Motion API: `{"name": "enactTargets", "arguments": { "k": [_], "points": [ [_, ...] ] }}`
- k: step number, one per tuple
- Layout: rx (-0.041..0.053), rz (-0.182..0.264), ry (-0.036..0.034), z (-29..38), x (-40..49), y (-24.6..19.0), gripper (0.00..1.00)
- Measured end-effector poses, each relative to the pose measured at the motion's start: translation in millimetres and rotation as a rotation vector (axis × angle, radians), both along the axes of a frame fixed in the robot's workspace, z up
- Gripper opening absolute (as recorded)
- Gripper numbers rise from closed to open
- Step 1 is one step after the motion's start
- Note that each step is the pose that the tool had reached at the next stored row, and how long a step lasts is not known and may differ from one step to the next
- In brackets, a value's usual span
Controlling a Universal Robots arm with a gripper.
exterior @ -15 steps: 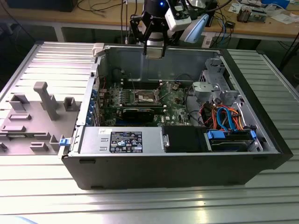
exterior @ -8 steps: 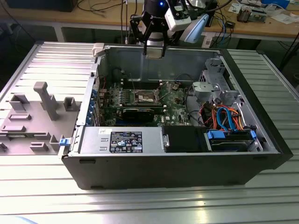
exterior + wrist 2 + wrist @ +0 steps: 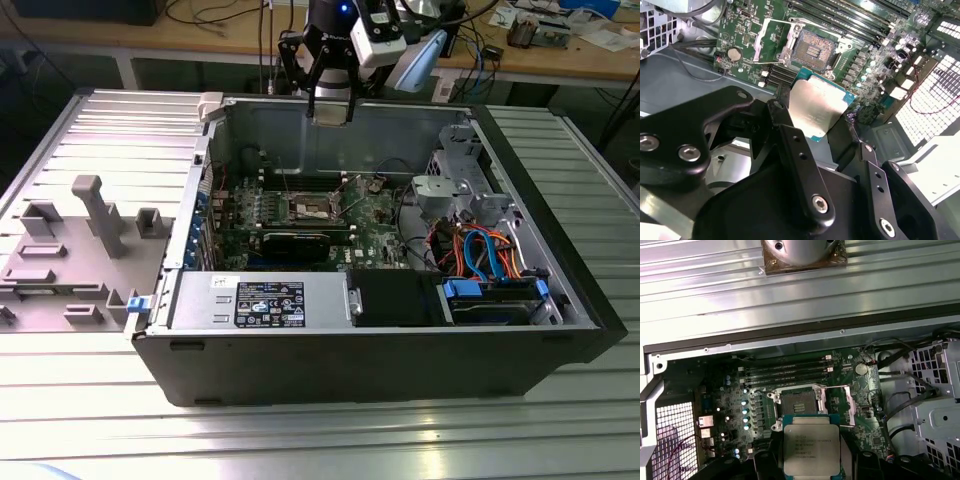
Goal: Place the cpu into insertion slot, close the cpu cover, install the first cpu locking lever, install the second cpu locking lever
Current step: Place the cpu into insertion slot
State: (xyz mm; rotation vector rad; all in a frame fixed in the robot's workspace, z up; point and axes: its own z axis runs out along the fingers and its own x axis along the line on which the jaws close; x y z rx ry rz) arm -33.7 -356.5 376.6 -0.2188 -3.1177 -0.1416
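above the open computer case (image 3: 300,360), the gripper (image 3: 330,110) hangs high over the green board (image 3: 740,30). its two black fingers (image 3: 777,112) are closed part way, just enough to pinch the cpu (image 3: 817,102) by two of its sides. the cpu's shiny top faces the cameras in both wrist views, and it looks flat, not tipped.

the cpu is in the air, well apart from the board. the insertion slot (image 3: 813,50) lies bare below it, with its dark middle showing. the cpu cover (image 3: 760,42) is flipped up and back, just beside the slot, so nothing blocks the way in. in the first wrist view the cpu (image 3: 811,450) sits just to one side of the slot (image 3: 796,403), not right over it.

so i think the step in hand is the first one: putting the cpu into the slot. it looks only begun.

to do it well, the cpu must be right over the slot, with its sides straight along the slot's sides. it must stay flat all the way down. it should go down slowly and softly, with no push, since the tiny pins in the slot could bend. the fingers should not bump the lifted cover or the slot's metal rim.
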Motion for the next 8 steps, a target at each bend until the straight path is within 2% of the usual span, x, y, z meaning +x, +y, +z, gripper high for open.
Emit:
{"name": "enactTargets", "arguments": {
  "k": [8],
  "points": [
    [0.0001, -0.006, 0.0, 0.0, 0.0, 0.0, 0.54]
  ]
}}
